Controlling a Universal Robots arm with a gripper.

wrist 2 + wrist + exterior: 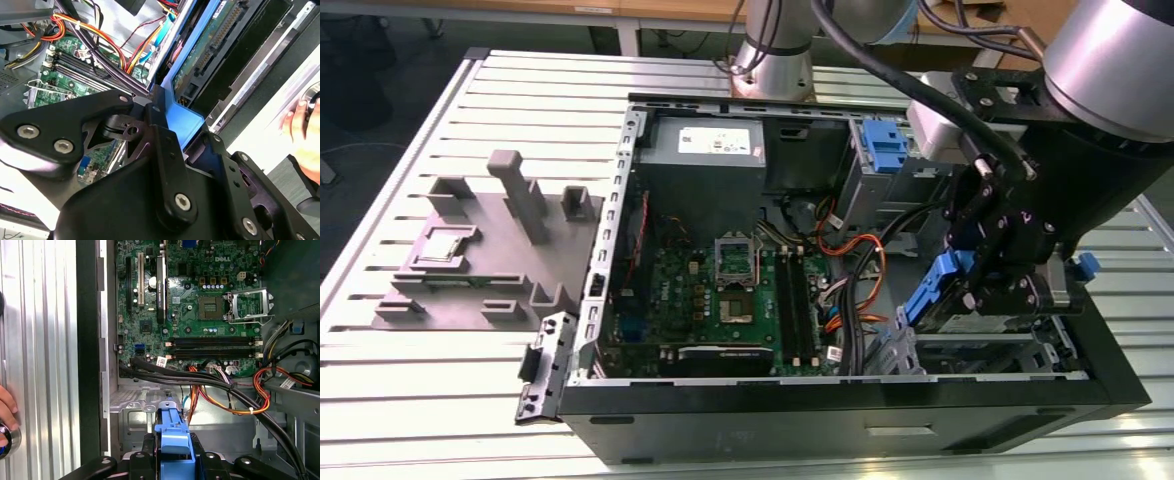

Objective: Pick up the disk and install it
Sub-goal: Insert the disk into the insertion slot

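Install step: gripper [994,285], lower right of the exterior view, clamps the disk [945,290] above its bay; lowering needs alignment.

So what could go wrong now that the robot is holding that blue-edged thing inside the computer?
Three things, maybe. The flat silver-grey disk with blue plastic rails sits tilted at the metal drive cage, so it could jam rather than slide in. The orange, red and black cables run close by, so the black gripper or the disk might snag them. And a person's hand rests beside the black computer case, near the moving arm.
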